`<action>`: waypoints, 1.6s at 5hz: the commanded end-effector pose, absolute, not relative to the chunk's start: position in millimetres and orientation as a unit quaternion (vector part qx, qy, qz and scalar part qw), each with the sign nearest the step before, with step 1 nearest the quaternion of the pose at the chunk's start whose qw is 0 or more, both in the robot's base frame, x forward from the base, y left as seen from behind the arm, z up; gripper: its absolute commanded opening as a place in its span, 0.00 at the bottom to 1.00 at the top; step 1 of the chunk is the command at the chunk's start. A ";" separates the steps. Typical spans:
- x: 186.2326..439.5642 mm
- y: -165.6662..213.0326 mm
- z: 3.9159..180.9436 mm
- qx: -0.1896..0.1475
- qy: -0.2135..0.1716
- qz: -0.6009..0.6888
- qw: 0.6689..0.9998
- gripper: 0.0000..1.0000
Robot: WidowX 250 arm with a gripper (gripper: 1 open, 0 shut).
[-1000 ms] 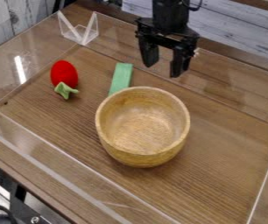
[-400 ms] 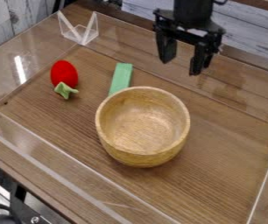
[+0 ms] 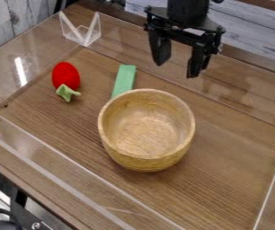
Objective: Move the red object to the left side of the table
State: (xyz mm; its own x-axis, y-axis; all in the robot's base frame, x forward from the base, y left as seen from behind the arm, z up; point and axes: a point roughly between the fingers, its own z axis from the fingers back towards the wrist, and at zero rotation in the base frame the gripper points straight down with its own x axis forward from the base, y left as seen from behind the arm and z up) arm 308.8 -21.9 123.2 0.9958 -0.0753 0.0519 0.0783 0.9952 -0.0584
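Red fruit [image 3: 66, 77] on worktop [image 3: 224, 171] far left, lying tilted, green stem pointing near-right, long axis far-left to near-right. End effector [image 3: 181, 57] spread, empty, hanging at far side.

The surface [image 3: 224, 144] is brown with a darker wood grain running along it, and its edges carry clear, colourless acrylic walls [image 3: 32, 148]. Near the left edge, the red object [image 3: 66, 75] is bright red with a green leafy stem. The flat strip [image 3: 126, 80] is light green. The bowl [image 3: 146, 128] is pale tan wood with faint grain. The end effector [image 3: 182, 57] is black.
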 end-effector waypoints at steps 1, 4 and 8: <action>316.7 -19.7 149.3 -0.028 -0.065 -0.030 0.997 1.00; 324.3 -8.8 133.3 -0.030 -0.056 -0.014 0.998 1.00; 331.8 -15.5 126.1 -0.036 -0.053 -0.062 0.996 1.00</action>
State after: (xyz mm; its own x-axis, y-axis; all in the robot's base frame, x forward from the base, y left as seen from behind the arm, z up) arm 325.9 -13.6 110.9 0.9930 -0.1031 0.0576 0.1071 0.9917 -0.0711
